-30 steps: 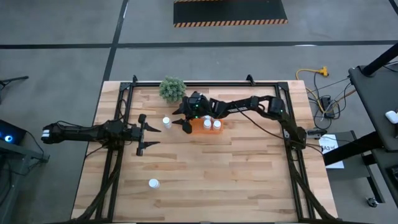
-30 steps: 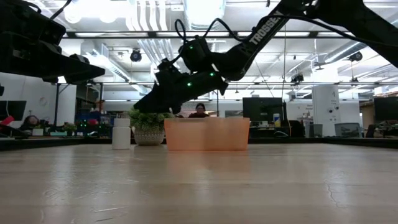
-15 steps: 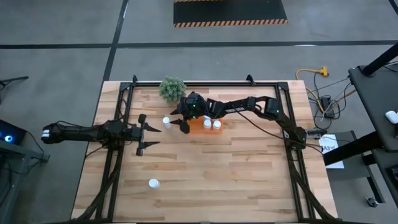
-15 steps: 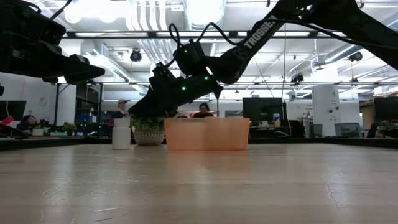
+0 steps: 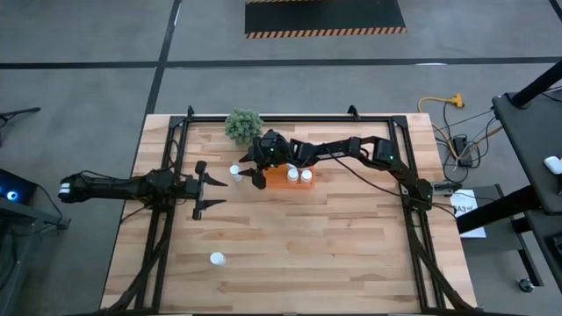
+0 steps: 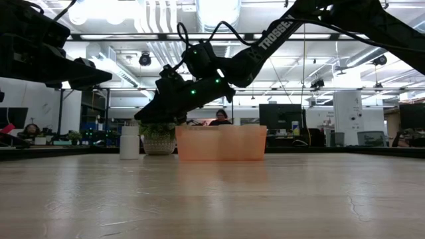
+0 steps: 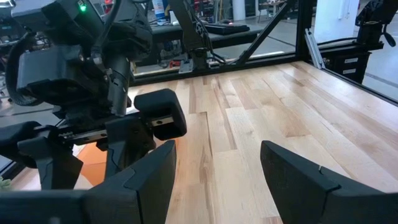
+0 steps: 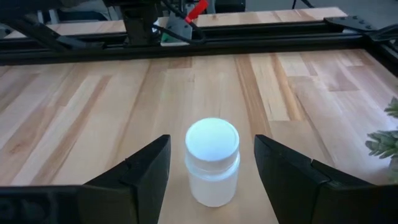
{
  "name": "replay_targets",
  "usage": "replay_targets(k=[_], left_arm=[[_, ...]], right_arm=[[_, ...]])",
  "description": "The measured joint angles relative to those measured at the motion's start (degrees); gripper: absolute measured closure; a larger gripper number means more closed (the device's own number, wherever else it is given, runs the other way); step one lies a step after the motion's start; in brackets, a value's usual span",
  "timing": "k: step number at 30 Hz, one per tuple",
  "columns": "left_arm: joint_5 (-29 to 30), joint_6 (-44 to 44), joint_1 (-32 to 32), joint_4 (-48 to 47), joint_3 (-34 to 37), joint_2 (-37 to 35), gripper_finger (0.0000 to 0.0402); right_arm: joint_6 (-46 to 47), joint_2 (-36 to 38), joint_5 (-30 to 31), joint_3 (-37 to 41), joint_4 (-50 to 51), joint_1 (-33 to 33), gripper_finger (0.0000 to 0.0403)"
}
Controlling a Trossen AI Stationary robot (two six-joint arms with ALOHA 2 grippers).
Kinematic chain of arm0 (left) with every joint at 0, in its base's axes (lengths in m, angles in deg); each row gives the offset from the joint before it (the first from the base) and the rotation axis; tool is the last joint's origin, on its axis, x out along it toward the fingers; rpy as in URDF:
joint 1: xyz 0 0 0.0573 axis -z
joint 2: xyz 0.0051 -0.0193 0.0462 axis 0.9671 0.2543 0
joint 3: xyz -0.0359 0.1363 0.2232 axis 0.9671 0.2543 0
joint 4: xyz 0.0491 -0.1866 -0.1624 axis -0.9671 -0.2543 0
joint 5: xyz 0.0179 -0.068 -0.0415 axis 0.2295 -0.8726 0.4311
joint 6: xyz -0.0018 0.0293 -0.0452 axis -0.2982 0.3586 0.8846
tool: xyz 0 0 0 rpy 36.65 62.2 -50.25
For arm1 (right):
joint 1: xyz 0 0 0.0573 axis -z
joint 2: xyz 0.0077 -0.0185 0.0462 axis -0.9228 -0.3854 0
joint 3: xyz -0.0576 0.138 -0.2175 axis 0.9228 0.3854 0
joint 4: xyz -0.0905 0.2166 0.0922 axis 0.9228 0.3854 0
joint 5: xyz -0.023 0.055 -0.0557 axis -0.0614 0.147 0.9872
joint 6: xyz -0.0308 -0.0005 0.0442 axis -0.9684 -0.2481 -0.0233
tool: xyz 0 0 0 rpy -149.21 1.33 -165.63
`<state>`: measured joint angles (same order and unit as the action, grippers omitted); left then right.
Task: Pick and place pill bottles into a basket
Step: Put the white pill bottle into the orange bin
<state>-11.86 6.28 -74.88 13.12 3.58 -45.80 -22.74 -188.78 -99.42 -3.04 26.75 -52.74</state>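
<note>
Reaching right gripper [image 8: 211,186], fingers apart, short of small white plastic pill bottle [image 8: 212,160] | orange basket [image 5: 283,182] at 3 o'clock | left gripper [image 5: 211,190] apart, empty, waiting

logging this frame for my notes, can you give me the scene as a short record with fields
basket: orange basket on the table, beside the plant
bottles in basket: at least two white caps visible
bottle being approached: upright pill bottle next to the basket, just beyond the right gripper fingers, not touched
other loose bottle: near the front edge
right gripper: open, lined up on the bottle
left gripper: open, empty, waiting over the table's left side
</note>
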Motion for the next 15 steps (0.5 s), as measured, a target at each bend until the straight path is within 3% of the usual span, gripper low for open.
replay_targets(k=[15], left_arm=[[0.0, 0.0, 0.0, 0.0, 0.0, 0.0, 0.0185]], right_arm=[[0.6, 0.0, 1.0, -2.5, 5.5, -0.7, 0.0184]])
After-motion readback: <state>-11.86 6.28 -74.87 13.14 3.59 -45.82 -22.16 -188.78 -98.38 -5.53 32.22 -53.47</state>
